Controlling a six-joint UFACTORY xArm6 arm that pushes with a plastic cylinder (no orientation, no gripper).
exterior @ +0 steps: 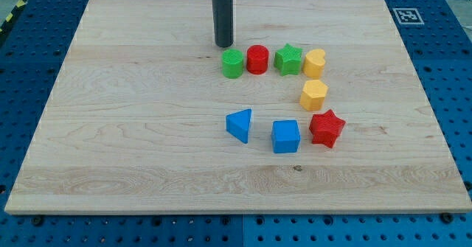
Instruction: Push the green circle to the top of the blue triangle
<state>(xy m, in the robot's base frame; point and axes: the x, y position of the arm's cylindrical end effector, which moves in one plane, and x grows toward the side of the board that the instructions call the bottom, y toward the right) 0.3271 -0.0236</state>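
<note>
My tip (223, 44) rests on the wooden surface (125, 122) just above the green circle (233, 64), slightly to the view's left of it. The red cylinder (257, 59) stands just right of the circle. The blue triangle (240, 124) lies well below (toward the view's bottom), beside the blue cube (285, 136).

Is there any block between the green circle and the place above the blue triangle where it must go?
No. The wooden board between the green circle block and the blue triangle block shows no block. My tip stands just above the circle, toward the view's top.
</note>
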